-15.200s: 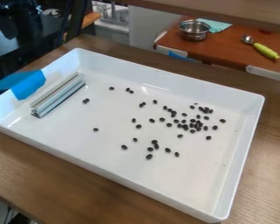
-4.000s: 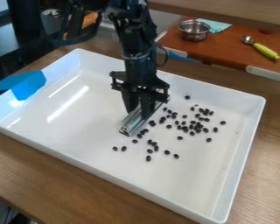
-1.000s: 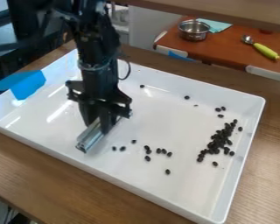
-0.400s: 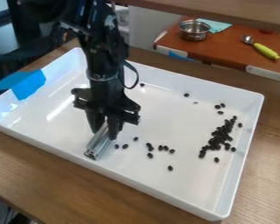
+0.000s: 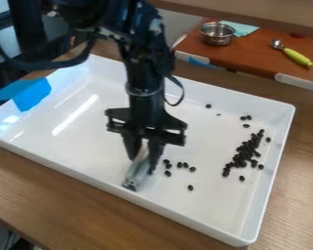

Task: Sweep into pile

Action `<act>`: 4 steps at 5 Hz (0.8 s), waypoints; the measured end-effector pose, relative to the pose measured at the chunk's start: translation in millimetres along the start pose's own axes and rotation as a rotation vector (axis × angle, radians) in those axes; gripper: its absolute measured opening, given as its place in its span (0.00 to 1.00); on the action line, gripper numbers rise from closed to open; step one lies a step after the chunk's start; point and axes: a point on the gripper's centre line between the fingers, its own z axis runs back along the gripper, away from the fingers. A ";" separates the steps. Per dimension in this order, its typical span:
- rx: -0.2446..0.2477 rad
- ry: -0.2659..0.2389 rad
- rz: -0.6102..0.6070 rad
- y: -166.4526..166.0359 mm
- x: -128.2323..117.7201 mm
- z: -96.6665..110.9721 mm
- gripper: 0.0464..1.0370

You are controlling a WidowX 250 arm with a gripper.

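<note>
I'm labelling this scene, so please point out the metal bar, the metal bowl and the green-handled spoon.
Metal bar (image 5: pixel 135 177): camera view, its lower part.
Metal bowl (image 5: pixel 216 41): camera view, its outer wall.
Green-handled spoon (image 5: pixel 297 57): camera view, its handle.

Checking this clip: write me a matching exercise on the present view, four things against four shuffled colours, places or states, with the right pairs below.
Things
1. metal bar
2. tape
3. densest cluster of dark beans
4. metal bowl

Colours, places or states
A. on the reddish-brown table, beside a teal cloth
B. gripped by the pincer
C. bright blue
D. towards the right-hand wall of the white tray

Right pairs: 1-B, 2-C, 3-D, 4-A
</note>
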 end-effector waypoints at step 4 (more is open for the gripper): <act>-0.145 0.061 0.079 -68.6 13.9 -2.8 0.30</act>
